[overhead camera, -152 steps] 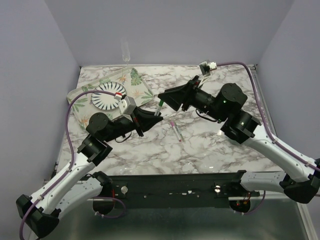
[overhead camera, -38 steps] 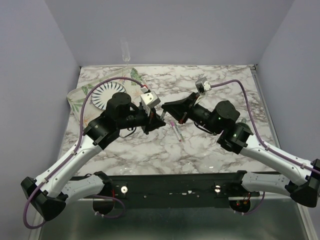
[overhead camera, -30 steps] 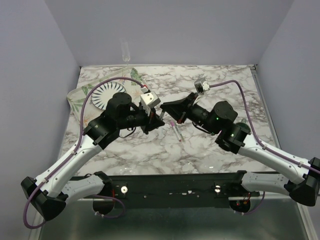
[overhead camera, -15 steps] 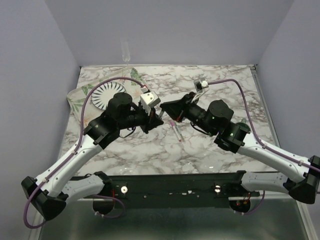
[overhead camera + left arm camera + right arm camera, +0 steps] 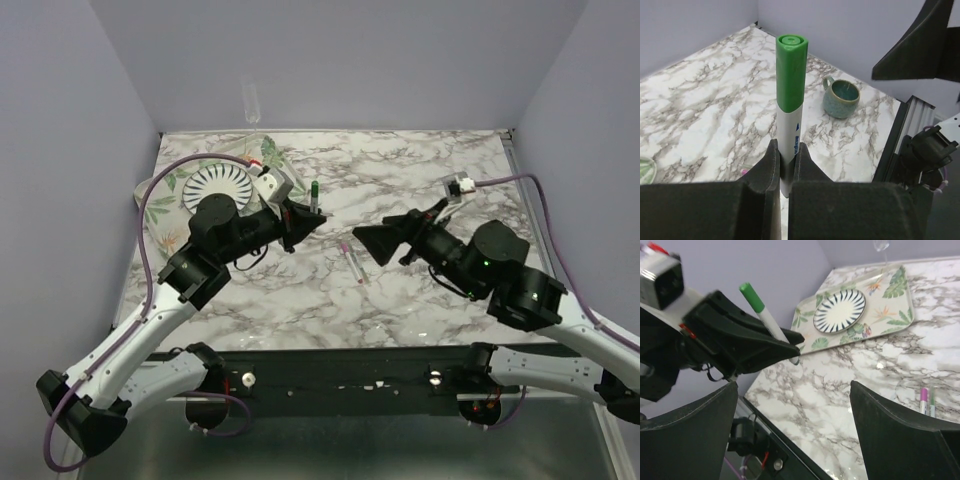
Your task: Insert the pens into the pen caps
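A white pen with the green cap (image 5: 791, 75) on its upper end stands upright between the fingers of my left gripper (image 5: 785, 160), which is shut on the barrel's lower part. From above, that pen (image 5: 313, 192) rises off the left gripper (image 5: 305, 222) over the table's left centre. It also shows in the right wrist view as a tilted pen (image 5: 771, 325). My right gripper (image 5: 375, 243) hangs wide open and holds nothing, a short way right of the left one. The other pen (image 5: 352, 263), with the pink cap on its end, lies on the marble between the two grippers.
A leaf-patterned tray (image 5: 165, 190) with a striped plate (image 5: 215, 185) sits at the back left. A wine glass (image 5: 252, 105) stands at the back edge. A teal mug (image 5: 841, 97) stands on the right part of the table. The black rail (image 5: 350, 375) runs along the near edge.
The right gripper has opened, let go of the green-capped pen and pulled back to the right. The left arm has drawn back to the left with the capped pen upright in its grip.
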Motion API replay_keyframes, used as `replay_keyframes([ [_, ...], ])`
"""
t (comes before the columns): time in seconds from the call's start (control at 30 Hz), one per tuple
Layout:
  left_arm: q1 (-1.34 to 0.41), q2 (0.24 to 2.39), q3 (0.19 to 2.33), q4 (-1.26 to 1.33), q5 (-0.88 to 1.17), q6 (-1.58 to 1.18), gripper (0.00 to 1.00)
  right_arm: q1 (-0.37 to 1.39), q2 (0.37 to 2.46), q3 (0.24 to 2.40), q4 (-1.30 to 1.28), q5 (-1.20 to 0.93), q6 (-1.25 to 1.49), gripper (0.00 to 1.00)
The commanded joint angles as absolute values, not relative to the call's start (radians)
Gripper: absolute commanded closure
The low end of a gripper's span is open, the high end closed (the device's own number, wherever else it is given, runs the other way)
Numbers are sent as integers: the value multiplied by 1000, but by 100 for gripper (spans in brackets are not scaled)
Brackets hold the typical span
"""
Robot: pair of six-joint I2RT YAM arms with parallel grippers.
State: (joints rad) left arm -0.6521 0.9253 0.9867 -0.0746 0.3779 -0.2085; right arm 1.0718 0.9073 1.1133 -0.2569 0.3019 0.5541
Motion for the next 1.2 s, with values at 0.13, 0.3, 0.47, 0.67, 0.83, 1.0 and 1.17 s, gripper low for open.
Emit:
replay_keyframes([
  [0.13, -652, 1009, 919, -99, 272, -497, 100, 1071, 710, 940, -354, 563, 661, 3],
  [0.3, -653, 1166, 936, -206, 221, -670, 100, 1072, 687, 922, -425, 592, 687, 3],
  [0.47, -653, 1347, 902, -181, 210, -807, 100, 1072, 696, 923, -532, 640, 788, 0],
  [0.67, -653, 1488, 844, -123, 196, -934, 99, 1072, 681, 924, -598, 623, 805, 0],
  [0.83, -666, 1581, 824, -115, 193, -982, 89, 1071, 652, 896, -597, 640, 819, 0],
  [1.0, -678, 1643, 857, -164, 181, -994, 79, 1072, 650, 885, -598, 632, 821, 0],
  [1.17, -689, 1605, 896, -228, 147, -980, 56, 1072, 673, 894, -629, 632, 838, 0],
])
